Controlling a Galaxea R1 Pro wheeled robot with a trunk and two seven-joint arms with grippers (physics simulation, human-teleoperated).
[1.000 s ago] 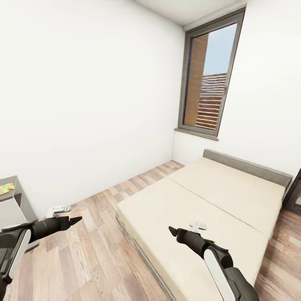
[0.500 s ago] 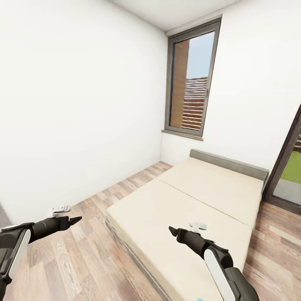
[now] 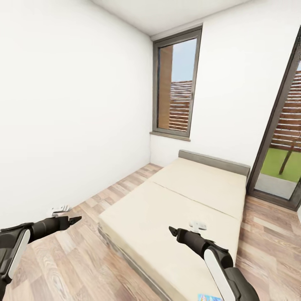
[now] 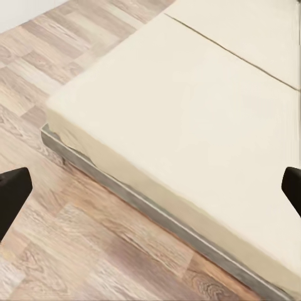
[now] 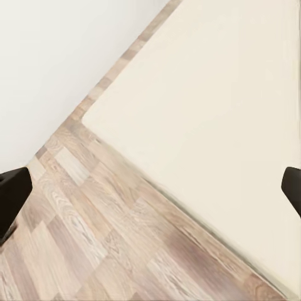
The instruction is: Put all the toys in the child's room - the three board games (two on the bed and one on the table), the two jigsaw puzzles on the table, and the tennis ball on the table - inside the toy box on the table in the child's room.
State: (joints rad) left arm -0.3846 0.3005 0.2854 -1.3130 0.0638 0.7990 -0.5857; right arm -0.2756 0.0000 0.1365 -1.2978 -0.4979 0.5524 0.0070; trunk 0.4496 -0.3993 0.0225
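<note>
The bed (image 3: 179, 205) is a large cream mattress split by one seam, lying ahead of me and to the right; it also shows below both wrists (image 4: 188, 106) (image 5: 232, 94). A sliver of a blue printed board game (image 3: 209, 297) peeks in at the bottom edge, on the bed's near end beside my right forearm. My left gripper (image 3: 75, 219) hovers over the wood floor left of the bed, open and empty (image 4: 150, 194). My right gripper (image 3: 170, 229) hangs above the bed's near part, open and empty (image 5: 150, 194). The table, toy box, jigsaw puzzles and tennis ball are out of view.
A plain white wall runs along the left, with a strip of plank floor (image 3: 83, 259) between it and the bed. A tall window (image 3: 175, 83) stands in the far wall behind the grey headboard (image 3: 213, 160). A dark-framed glass door (image 3: 284, 138) is at the right.
The camera has swung to the right: the desk corner with a jigsaw left the picture at the left, the glass door and the blue box came in. Both arms hold their pose.
</note>
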